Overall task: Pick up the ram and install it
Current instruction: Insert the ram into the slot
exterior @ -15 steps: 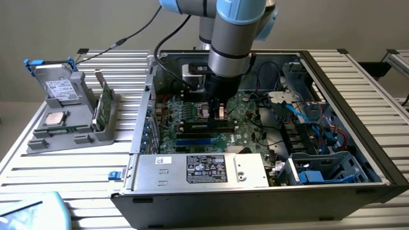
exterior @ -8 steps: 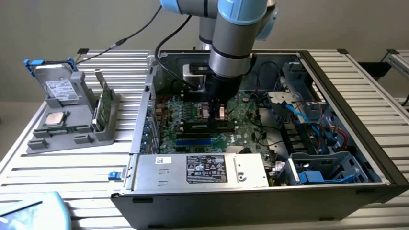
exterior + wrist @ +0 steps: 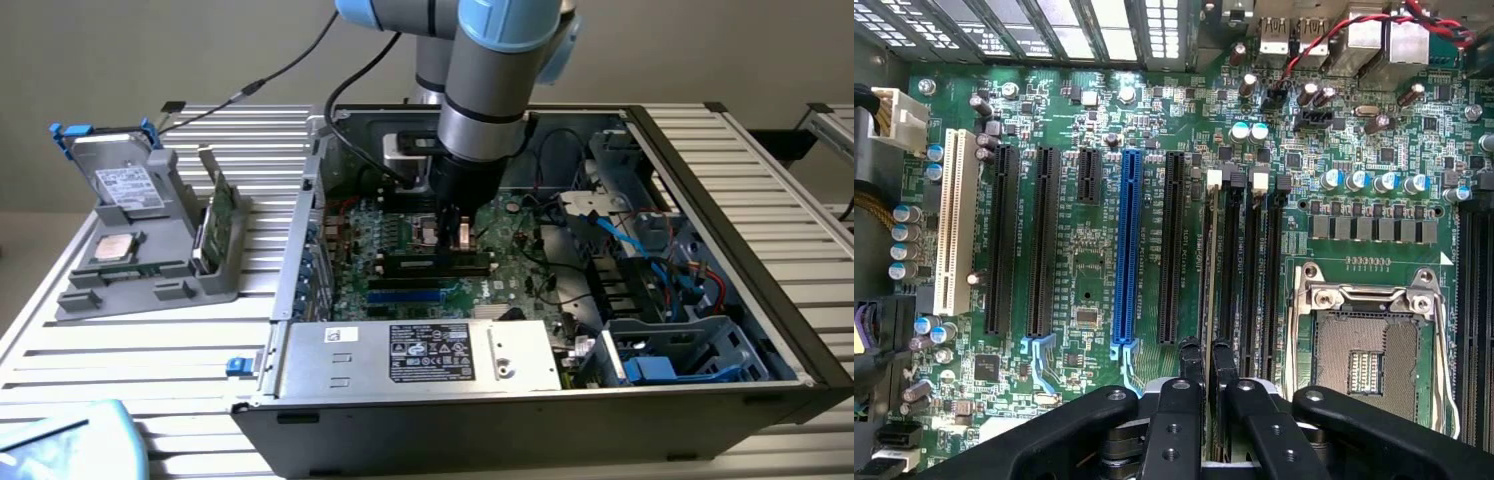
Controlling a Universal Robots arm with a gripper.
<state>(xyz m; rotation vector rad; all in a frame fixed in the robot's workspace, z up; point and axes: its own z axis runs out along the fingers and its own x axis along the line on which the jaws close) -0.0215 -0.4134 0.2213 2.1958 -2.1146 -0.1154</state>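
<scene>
The ram (image 3: 1207,262) is standing on edge — a thin, long sliver seen edge-on — running along the black memory slots (image 3: 1254,270), seemingly just over one, its near end being pinched by the claw (image 3: 1207,362).

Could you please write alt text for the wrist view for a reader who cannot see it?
The end effector hangs above a green motherboard, lined up with the black memory slots that lie between an empty processor socket and a row of expansion slots, one blue and one white.
</scene>
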